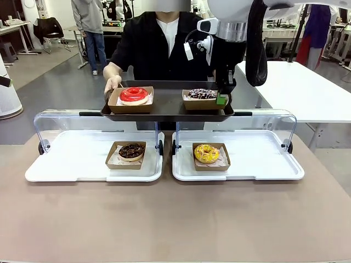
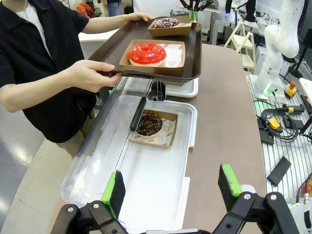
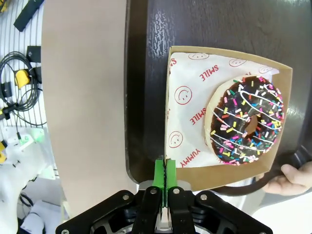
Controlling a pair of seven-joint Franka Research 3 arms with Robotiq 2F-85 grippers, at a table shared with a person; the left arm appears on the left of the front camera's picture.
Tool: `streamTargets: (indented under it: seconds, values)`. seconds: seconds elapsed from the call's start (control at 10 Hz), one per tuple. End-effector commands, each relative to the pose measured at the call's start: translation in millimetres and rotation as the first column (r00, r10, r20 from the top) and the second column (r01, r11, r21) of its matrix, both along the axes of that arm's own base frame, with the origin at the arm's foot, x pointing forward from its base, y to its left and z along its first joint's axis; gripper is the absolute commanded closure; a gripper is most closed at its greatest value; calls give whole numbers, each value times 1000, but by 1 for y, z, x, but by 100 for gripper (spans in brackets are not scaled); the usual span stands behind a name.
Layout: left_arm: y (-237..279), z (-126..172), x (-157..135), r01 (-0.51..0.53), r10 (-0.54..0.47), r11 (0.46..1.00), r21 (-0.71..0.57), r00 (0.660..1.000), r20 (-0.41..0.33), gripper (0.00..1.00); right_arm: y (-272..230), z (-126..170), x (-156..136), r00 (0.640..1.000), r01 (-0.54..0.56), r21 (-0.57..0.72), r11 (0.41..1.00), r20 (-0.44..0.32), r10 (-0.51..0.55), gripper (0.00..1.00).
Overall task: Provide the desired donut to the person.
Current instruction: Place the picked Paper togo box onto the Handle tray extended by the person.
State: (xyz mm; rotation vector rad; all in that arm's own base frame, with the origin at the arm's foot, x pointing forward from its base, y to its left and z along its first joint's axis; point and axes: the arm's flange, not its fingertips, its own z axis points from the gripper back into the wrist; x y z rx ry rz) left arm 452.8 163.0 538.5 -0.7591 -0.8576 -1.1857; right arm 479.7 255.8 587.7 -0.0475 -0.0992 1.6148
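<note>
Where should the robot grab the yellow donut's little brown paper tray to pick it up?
Probably by a thin upright side wall of the brown cardboard tray under the yellow-iced donut, coming from above. The wall is narrow enough to pinch, and gripping it keeps the icing untouched. The shut right gripper pinches the sprinkled donut's tray the same way.

White robot arm (image 1: pixel 241 16) with black cable; the person (image 1: pixel 159 44) wears black jacket, white shirt.
</note>
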Motion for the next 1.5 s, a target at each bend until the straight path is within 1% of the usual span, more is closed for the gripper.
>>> streamTargets:
  seconds: [0.0,0.2,0.3,0.4,0.5,0.6,0.7,0.9,1.0,1.1,1.3,1.4]
  values:
    - [1,1,-1,-6,6,1000,-3,1000,3,0,1,5,9,1000,10,12,1000,-21,-10,99]
    - [1,1,-1,-6,6,1000,-3,1000,3,0,-1,4,10,1000,8,21,1000,-28,-8,99]
    - [1,1,-1,-6,6,1000,-3,1000,3,0,-1,4,9,999,-16,32,999,-31,17,99]
    - [1,1,-1,-6,6,1000,-3,1000,3,0,0,4,9,999,-16,41,999,-36,18,65]
    - [1,1,-1,-6,6,1000,-3,1000,3,0,1,4,9,999,-23,42,999,-36,24,39]
    - [1,1,-1,-6,6,1000,-3,1000,3,0,1,5,9,999,-26,42,999,-35,27,5]
    - [1,1,-1,-6,6,1000,-3,1000,3,0,1,5,9,999,-27,42,999,-34,28,0]
    - [1,1,-1,-6,6,1000,-3,1000,3,0,0,5,10,999,-28,42,999,-36,29,0]
    - [1,1,-1,-6,6,1000,-3,1000,3,0,0,6,10,999,-29,42,999,-37,30,4]
    - [1,1,-1,-6,6,1000,-3,1000,3,0,0,6,10,999,-28,42,999,-38,30,0]
    - [1,1,-1,-6,6,1000,-3,1000,3,0,-1,6,10,999,-30,38,999,-44,32,0]
    - [1,1,-1,-6,6,1000,-3,1000,3,0,-3,6,9,998,-34,31,999,-51,35,3]
